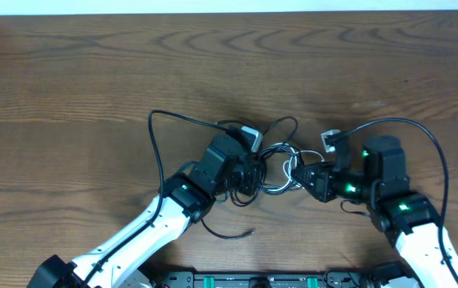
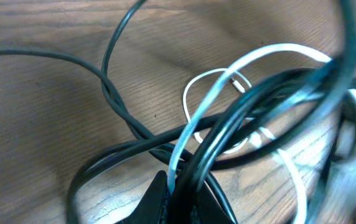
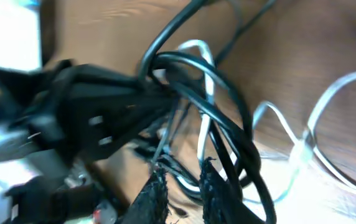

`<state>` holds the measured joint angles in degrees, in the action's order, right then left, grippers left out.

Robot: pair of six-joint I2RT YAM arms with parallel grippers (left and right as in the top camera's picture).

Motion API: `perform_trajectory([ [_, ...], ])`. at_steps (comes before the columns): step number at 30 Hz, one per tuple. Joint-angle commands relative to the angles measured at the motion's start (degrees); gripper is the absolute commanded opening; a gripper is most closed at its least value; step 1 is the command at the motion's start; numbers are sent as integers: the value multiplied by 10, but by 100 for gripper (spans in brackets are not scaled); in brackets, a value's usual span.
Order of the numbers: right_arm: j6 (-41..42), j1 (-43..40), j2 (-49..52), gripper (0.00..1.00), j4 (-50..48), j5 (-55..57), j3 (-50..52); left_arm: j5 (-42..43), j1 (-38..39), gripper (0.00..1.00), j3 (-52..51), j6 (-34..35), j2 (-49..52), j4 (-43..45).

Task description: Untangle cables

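Observation:
The cables (image 1: 278, 164), thin black cords and a white one, lie knotted together mid-table between my two arms. My left gripper (image 1: 252, 173) is at the knot's left side. In the left wrist view it (image 2: 173, 188) is shut on the white cord (image 2: 252, 59) and a black cord (image 2: 122, 109) together. My right gripper (image 1: 303, 178) is at the knot's right side. In the right wrist view it (image 3: 183, 186) stands narrowly open, with thin strands crossing at its tips. Black loops (image 3: 228, 124) and the white cord (image 3: 327, 99) lie just beyond.
A loose black cable tail (image 1: 231, 234) trails on the wooden table (image 1: 93, 80) beside the left arm. Thicker black arm cables arch out at the left (image 1: 154, 128) and right (image 1: 435, 152). The left gripper's body (image 3: 84, 118) is close to the right fingers.

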<state>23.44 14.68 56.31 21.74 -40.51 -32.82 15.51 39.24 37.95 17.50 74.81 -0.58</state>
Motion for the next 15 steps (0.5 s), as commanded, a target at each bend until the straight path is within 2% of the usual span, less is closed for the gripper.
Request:
perform_trajectory([
  [1,30,12,29,14,-9,70,-2,3,5,8,2,-12,-4,2],
  [15,34,12,96,19,-34,97,-2,3,5,8,2,-12,-4,2],
])
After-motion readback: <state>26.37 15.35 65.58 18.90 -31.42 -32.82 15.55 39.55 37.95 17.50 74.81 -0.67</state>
